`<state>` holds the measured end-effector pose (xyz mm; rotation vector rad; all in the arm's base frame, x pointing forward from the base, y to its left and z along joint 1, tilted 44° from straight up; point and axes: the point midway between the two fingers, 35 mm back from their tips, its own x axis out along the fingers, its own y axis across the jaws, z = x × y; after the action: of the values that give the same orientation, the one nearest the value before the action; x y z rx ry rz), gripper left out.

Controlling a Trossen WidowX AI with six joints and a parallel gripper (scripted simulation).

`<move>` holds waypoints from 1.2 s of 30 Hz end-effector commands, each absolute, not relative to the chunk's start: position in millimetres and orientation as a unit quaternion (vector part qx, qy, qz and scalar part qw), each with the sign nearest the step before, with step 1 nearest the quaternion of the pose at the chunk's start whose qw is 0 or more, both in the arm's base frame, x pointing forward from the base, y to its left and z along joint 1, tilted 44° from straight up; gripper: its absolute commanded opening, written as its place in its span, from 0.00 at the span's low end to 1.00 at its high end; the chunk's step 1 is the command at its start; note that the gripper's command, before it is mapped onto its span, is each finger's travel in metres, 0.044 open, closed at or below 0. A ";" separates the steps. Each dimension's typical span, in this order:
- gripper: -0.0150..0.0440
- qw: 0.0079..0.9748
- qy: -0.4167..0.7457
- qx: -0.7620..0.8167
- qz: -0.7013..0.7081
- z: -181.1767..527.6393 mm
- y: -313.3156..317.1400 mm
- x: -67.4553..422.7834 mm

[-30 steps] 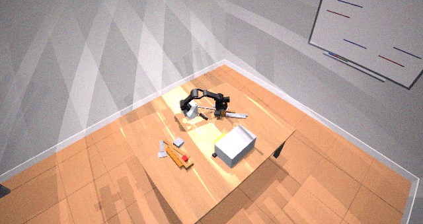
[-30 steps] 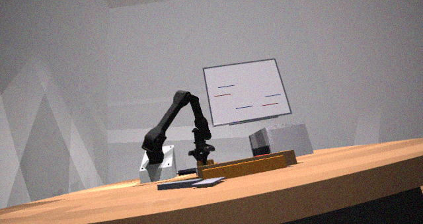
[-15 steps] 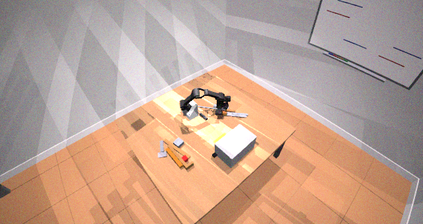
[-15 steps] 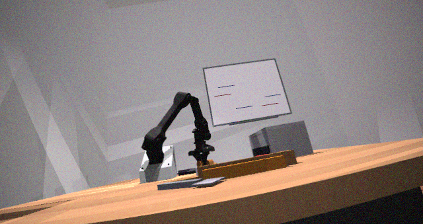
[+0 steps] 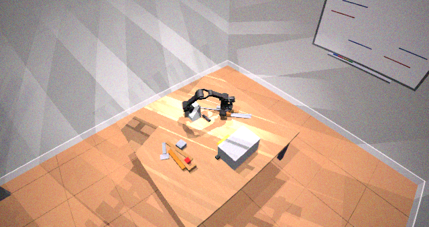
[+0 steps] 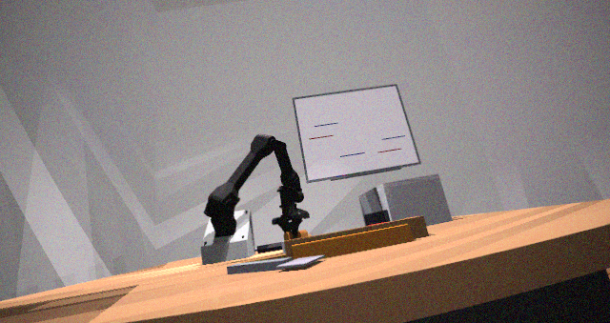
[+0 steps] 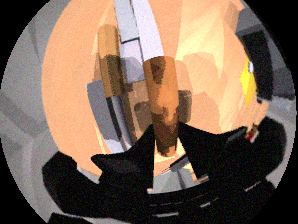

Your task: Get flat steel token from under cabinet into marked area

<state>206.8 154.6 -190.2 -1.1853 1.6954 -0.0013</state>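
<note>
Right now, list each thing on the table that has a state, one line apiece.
Gripper: shut on the brown handle of a long tool.
Tool blade: pale, lying low along the table.
Cabinet: standing on the table, apart from the arm.
Token: not visible.
Orange bar: lying flat, not held.
Grey block: lying loose.

Top view: arm base (image 5: 194,114) at the far side of the worktop (image 5: 201,187), pincer (image 5: 225,114) just right of it, clamped on a handled tool (image 5: 238,115) whose blade runs off to the right. Cabinet (image 5: 238,147) nearer and to the right, well apart from the arm. Left of the cabinet, a pair of long bars (image 5: 181,157) with small blocks (image 5: 181,144) beside them.
</note>
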 end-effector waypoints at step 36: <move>0.25 0.519 0.701 -0.489 0.007 -211.3 185.8 210.2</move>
<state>208.1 175.6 -209.0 -1.1850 1.6943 0.0005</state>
